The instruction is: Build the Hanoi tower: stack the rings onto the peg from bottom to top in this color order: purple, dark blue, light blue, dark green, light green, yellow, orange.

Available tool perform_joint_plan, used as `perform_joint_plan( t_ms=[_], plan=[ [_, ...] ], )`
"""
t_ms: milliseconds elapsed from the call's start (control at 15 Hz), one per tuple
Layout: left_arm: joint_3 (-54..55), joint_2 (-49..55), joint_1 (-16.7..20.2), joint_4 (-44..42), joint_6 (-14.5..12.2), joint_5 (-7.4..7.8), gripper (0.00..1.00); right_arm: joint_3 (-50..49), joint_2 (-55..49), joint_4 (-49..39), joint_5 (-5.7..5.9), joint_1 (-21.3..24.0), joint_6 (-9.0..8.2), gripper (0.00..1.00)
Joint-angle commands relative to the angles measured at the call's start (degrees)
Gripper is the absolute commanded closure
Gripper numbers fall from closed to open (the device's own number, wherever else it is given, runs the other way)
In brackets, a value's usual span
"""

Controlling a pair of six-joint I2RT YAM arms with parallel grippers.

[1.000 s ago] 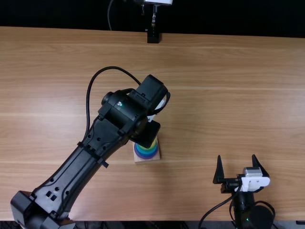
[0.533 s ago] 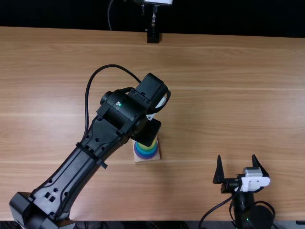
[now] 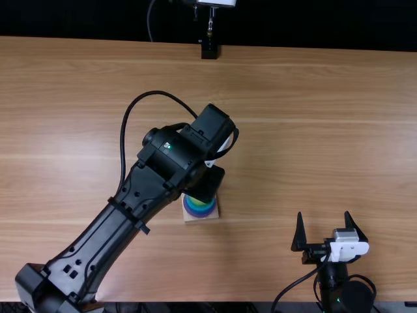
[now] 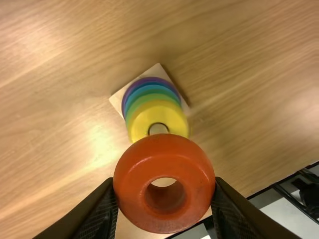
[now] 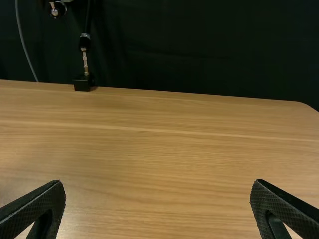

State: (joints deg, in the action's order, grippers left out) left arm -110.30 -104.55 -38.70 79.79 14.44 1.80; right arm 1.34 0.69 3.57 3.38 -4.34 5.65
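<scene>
The tabletop (image 3: pixel 313 130) is smooth, grained wood with a soft sheen. The orange ring (image 4: pixel 164 157) looks smooth and glossy. The right gripper (image 3: pixel 324 214), by the near edge, has rough-textured fingers (image 5: pixel 37 201). Matt cloth (image 5: pixel 199 55) hangs beyond the far edge.

A robotics lab: 2 black robot arms (image 3: pixel 159 166), wooden table (image 3: pixel 313 130), dark curtain (image 5: pixel 199 55) behind

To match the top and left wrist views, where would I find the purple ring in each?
Top view: below centre, the stack's outermost edge.
Left wrist view: outermost arc, farthest from the orange ring.
Shared landmark: the pale square base beneath.
</scene>
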Motion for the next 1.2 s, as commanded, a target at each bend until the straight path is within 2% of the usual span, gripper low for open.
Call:
perform_joint_plan(
  t_ms=[0, 1133],
  plan=[
    [-2.55, 1.02, -0.68, 0.05, 1.81, 0.2, 1.0, -0.47, -0.69, -0.14, -0.53, 0.74, -0.06, 0.0],
    [0.7, -1.44, -0.77, 0.05, 2.12, 0.31, 1.0, -0.47, -0.69, -0.14, -0.53, 0.74, -0.06, 0.0]
  ],
)
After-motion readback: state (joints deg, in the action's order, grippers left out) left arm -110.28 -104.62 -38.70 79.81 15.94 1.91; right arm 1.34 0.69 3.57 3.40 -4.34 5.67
